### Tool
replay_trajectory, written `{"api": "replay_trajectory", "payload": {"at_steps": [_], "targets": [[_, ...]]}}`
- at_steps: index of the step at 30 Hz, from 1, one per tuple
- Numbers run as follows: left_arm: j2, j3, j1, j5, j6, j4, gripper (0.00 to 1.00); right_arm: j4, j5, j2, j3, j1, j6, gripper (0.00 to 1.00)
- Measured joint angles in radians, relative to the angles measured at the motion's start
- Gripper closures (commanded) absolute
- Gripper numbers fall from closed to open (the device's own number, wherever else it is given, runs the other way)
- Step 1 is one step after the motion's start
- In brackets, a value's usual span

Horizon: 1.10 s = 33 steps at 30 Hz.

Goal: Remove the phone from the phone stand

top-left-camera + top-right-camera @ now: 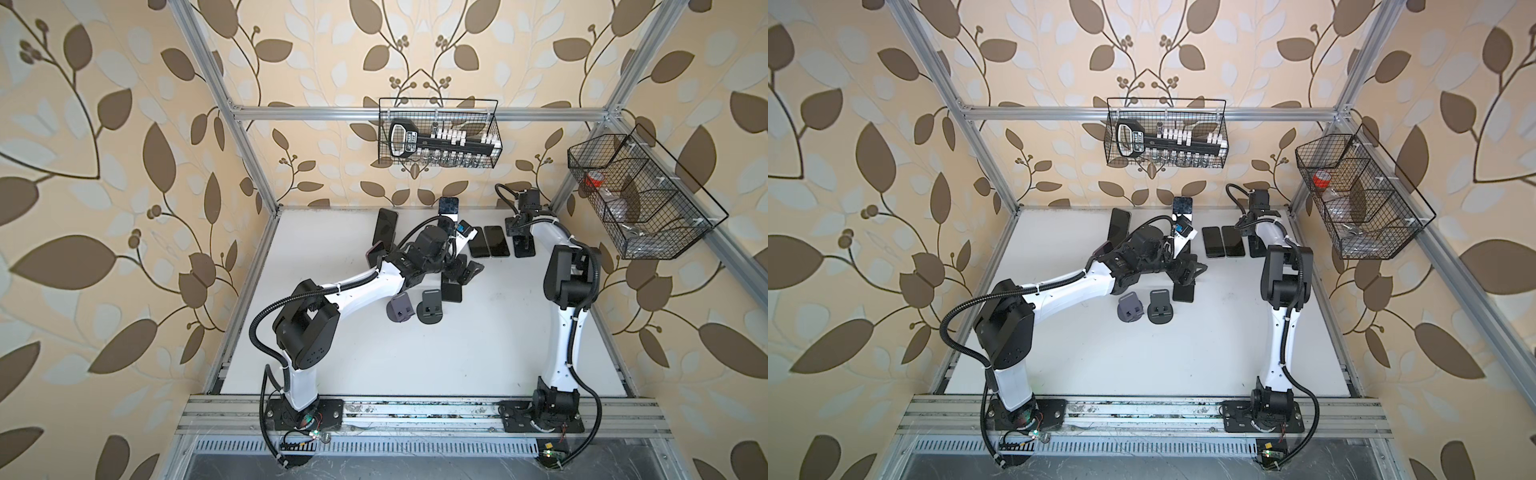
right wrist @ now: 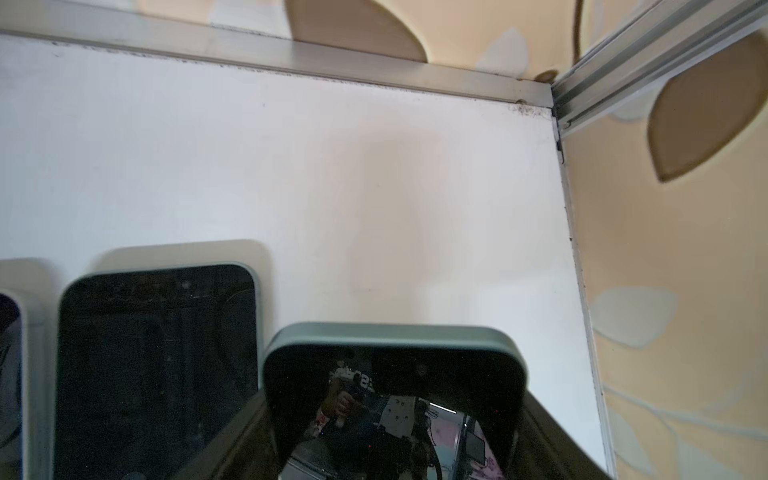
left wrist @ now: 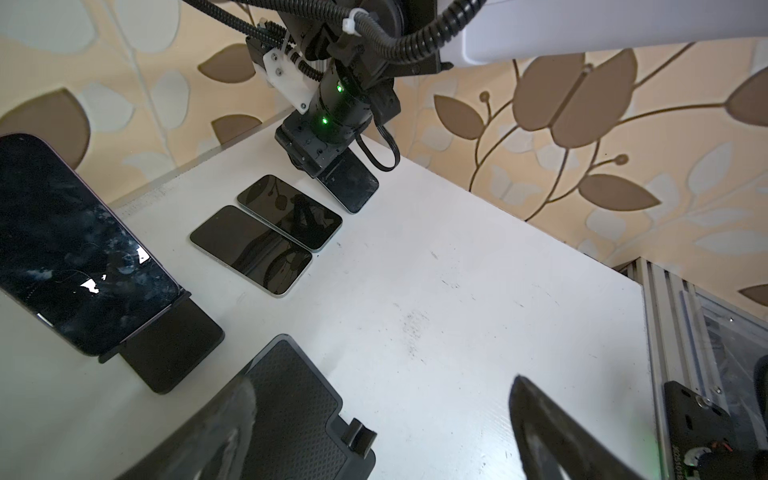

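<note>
Two grippers, two states: my right gripper [image 2: 395, 440] is pinched across the width of a phone [image 2: 390, 365], already clear of any stand, its long axis tilted down toward the table [image 2: 374, 187] and running alongside the flat pair [image 3: 253, 249] just beside it. My left gripper [image 3: 382, 399] is spread wide over an empty stand [image 3: 291, 399]. For the next lift I judge my left arm the nearer one: a propped phone [image 3: 79, 249] leans in its phone stand [image 3: 174, 353] near that open gripper, long axis rising up and back.
</note>
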<state>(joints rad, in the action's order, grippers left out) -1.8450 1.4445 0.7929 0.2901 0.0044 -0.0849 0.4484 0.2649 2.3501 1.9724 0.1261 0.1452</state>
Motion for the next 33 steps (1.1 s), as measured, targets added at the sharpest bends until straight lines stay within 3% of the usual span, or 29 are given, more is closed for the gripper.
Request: {"api": "replay_trajectory", "payload": {"at_steps": [20,33], "targets": [[-0.047,0.035,0.000,0.018,-0.030,-0.008,0.05,0.040,-0.197,0.065,0.095,0.077,-0.014,0.36],[-0.064,0.035,0.000,0.016,-0.030,-0.008,0.04,0.057,-0.239,0.099,0.106,0.078,-0.023,0.36]]}}
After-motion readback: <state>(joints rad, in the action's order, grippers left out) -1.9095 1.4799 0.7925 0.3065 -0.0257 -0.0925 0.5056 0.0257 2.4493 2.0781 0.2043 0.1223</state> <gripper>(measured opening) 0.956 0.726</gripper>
